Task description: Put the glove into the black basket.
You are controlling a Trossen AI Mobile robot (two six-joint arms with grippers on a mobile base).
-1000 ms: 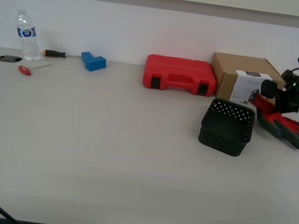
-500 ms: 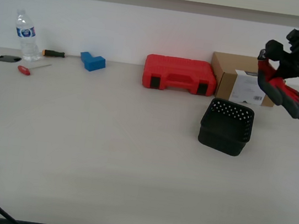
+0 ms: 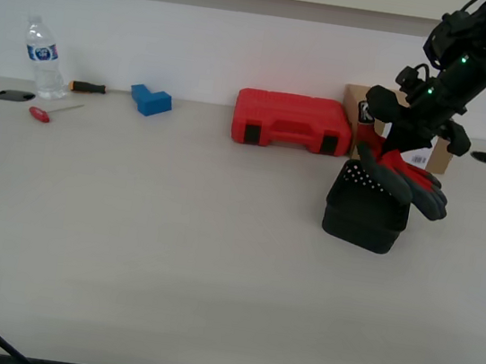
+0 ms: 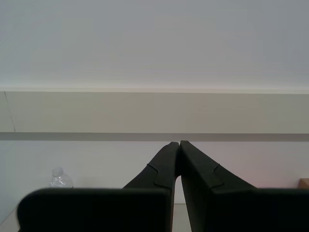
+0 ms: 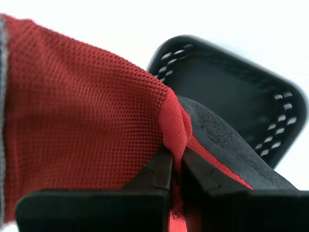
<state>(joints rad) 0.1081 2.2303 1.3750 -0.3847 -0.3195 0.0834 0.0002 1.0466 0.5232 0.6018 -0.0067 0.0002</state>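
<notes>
Hanging over the basket [image 3: 367,207], glove [image 3: 409,180] clamped in my first pincer [image 5: 176,162]; fingers overhang rim, may snag outside.

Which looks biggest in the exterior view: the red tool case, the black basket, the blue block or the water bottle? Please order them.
Largest to smallest:
1. red tool case
2. black basket, though it stands nearer the camera
3. water bottle, much taller than the block
4. blue block.
</notes>
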